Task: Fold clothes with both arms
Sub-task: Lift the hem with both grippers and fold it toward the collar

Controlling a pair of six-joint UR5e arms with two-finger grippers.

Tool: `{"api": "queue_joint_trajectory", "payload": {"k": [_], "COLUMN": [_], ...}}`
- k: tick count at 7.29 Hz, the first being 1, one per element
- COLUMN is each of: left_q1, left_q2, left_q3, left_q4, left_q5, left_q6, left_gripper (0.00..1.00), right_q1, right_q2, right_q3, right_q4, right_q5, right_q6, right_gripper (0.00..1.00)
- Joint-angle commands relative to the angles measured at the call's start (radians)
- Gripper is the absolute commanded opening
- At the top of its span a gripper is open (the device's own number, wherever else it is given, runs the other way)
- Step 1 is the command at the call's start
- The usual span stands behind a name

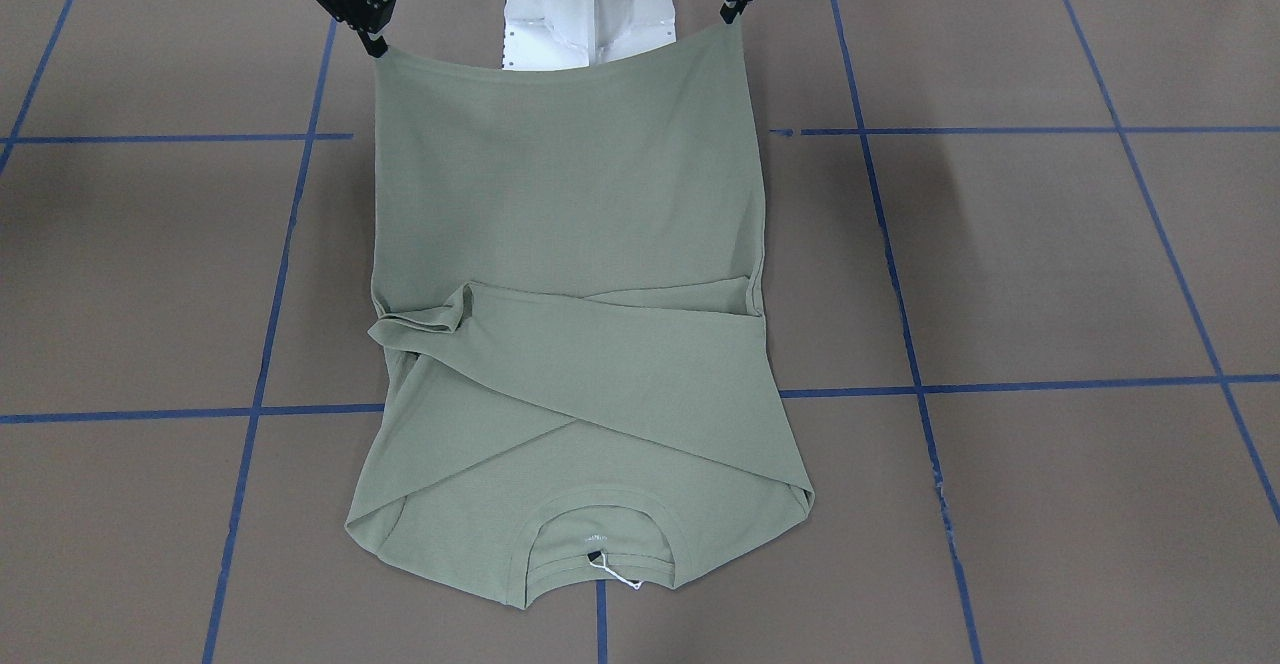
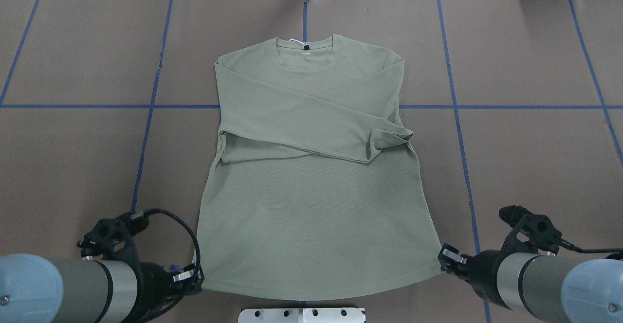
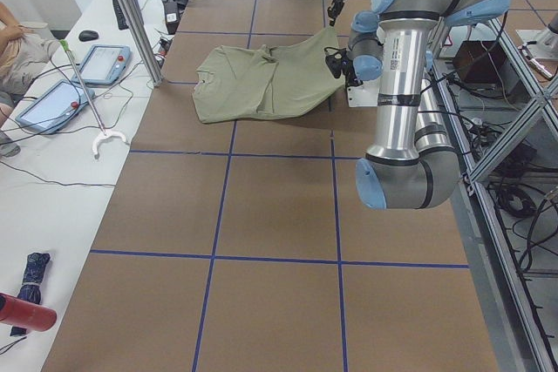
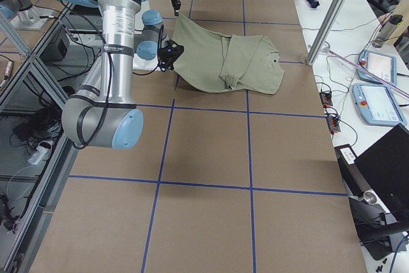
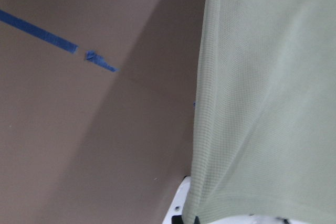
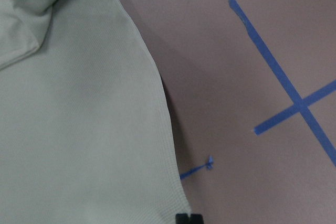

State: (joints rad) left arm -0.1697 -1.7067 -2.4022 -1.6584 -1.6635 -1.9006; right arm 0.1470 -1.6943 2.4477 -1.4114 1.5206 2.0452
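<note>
The left fingers and right fingers each pinch 1 hem corner of the shirt, at the overhead view's bottom. Its collar end lies flat on the surface, centre frame. Light, limp knit: it should sag and stretch, so corner holds suit.

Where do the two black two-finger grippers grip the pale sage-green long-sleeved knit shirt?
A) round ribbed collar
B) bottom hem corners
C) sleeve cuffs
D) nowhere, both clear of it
B: the left gripper and right gripper each pinch one bottom hem corner of the pale sage-green knit shirt. The round ribbed collar lies at the far end, and the sleeves are folded across the chest.
</note>
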Motion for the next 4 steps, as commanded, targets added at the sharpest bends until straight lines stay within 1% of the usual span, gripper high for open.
{"api": "queue_joint_trajectory", "payload": {"k": [1,2,3,4], "left_q1": [-0.219,-0.317,-0.402,-0.486], "left_q2": [-0.109,-0.172,-0.236,-0.281], "left_q3": [0.137,0.267,0.370,0.452], "left_q4": [0.008,0.003,-0.001,-0.020], "left_q5": [-0.010,-0.012,-0.013,-0.012], "left_q6": [0.266,0.376,0.461,0.489], "left_gripper": [0.00,0.00,0.00,0.00], "right_q1": [0.189,0.301,0.432,0.554], "right_q2": [0.162,0.298,0.385,0.469], "right_q3": [-0.092,-0.212,-0.327,-0.448], "right_q4": [-0.094,-0.153,-0.156,-0.150], "right_q5": [0.006,0.029,0.118,0.188], "right_q6": [-0.200,-0.321,-0.421,-0.513], "right_gripper": [0.00,0.00,0.00,0.00]}}
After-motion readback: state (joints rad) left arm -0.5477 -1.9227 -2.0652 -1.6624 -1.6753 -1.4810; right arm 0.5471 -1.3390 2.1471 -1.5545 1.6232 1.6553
